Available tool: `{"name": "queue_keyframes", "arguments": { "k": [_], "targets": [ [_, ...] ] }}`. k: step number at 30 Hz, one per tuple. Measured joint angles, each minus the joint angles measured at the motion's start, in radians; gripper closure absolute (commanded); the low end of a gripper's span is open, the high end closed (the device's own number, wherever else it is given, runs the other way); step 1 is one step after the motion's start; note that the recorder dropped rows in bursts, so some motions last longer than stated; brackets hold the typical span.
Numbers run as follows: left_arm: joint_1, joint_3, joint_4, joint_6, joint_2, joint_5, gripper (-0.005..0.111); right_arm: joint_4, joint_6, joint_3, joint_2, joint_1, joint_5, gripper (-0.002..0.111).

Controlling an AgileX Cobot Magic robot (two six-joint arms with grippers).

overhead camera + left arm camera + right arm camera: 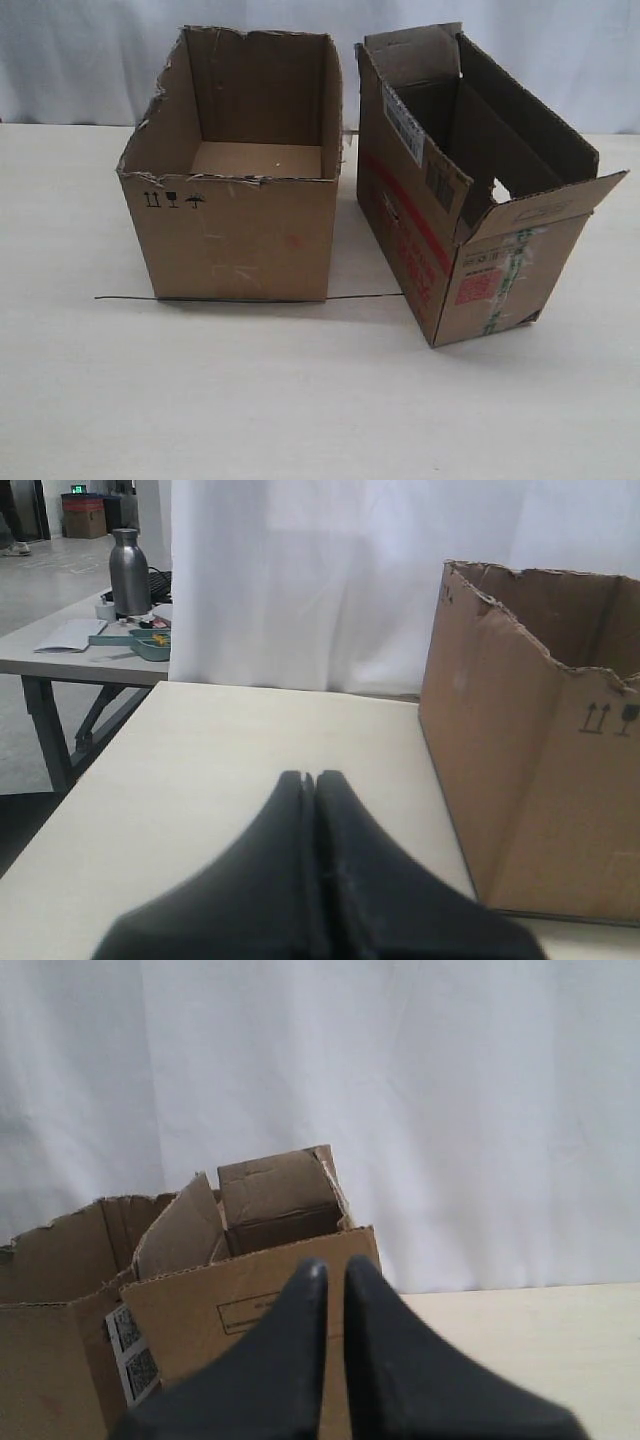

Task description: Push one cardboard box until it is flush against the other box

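The cardboard box (410, 230), narrow with upright flaps, a red side stripe and a red label on its near end, stands right of the other box (240, 235). It is turned at an angle, so a wedge of bare table separates them, widest at the front. The other box is wide and plain, with a torn rim and black symbols. Neither gripper shows in the exterior view. My left gripper (308, 777) is shut and empty over the table, left of the other box (540, 740). My right gripper (335, 1265) is shut with a thin slit, some way in front of the cardboard box's flap (220, 1310).
A thin black line (130, 298) runs along the table (300, 400) under the wide box's front. A white curtain (80, 50) hangs behind. Beyond the table's left edge stands a grey side table with a metal bottle (128, 572).
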State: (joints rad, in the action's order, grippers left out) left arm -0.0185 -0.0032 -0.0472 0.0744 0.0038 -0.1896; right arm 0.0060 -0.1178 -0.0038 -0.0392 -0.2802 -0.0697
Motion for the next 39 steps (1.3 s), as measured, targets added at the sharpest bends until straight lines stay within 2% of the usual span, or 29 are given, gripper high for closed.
{"name": "queue_keyframes", "arguments": {
  "k": [5, 11, 13, 19, 23, 28, 39],
  "targets": [
    [0.000, 0.000, 0.000, 0.000, 0.000, 0.000, 0.107, 0.011, -0.002, 0.000, -0.019, 0.000, -0.004, 0.103],
    [0.000, 0.000, 0.000, 0.000, 0.000, 0.000, 0.107, 0.011, -0.002, 0.000, -0.384, 0.000, -0.102, 0.103],
    [0.000, 0.000, 0.000, 0.000, 0.000, 0.000, 0.107, -0.016, -0.004, 0.000, -0.603, 0.000, -0.197, 0.103],
    [0.000, 0.000, 0.000, 0.000, 0.000, 0.000, 0.107, -0.106, -0.008, 0.000, -0.942, 0.000, -0.450, 0.103],
    [0.000, 0.000, 0.000, 0.000, 0.000, 0.000, 0.107, -0.193, -0.009, 0.000, -1.227, 0.000, -0.725, 0.103],
    [0.000, 0.000, 0.000, 0.000, 0.000, 0.000, 0.107, -0.195, 0.016, 0.000, -1.387, 0.000, -0.928, 0.103],
    [0.000, 0.000, 0.000, 0.000, 0.000, 0.000, 0.107, -0.243, 0.016, -0.123, -1.559, 0.000, -0.958, 0.103]
  ]
}}
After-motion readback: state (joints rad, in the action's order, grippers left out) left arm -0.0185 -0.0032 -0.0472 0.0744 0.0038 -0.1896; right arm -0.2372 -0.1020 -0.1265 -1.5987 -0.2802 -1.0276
